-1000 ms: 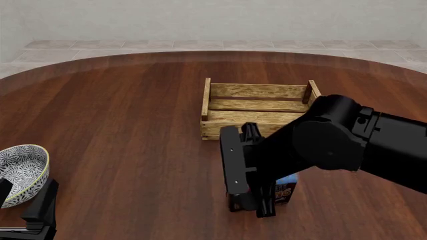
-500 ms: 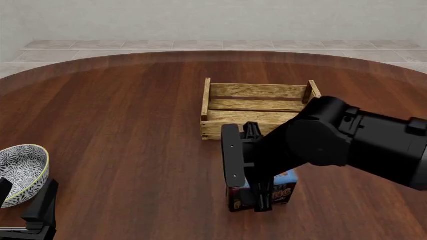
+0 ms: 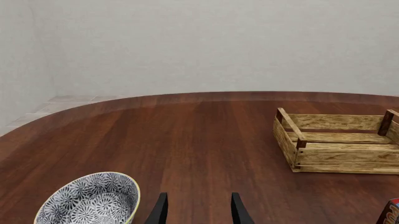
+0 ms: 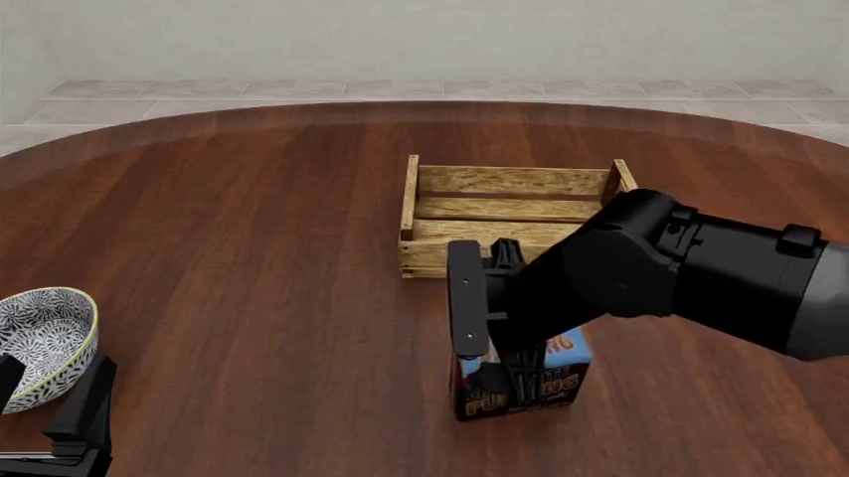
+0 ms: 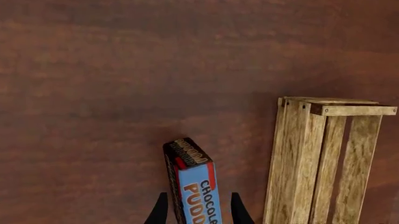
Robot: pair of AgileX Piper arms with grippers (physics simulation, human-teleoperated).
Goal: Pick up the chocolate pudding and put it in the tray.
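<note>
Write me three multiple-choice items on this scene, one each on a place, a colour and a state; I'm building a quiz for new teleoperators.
1. Where is the chocolate pudding?
A. inside the tray
B. on the table, nearer the camera than the tray
C. in the bowl

2. What colour is the carton's top?
A. blue
B. green
C. white

3. What is the left gripper doing?
A. holding the bowl
B. holding the carton
C. open, holding nothing

Key:
1 B, the front view shows the carton on the table, short of the tray.
2 A, the right wrist view shows a blue top with orange lettering between the right gripper fingers.
3 C, the left wrist view shows bare wood between its fingers, the bowl beside them.
</note>
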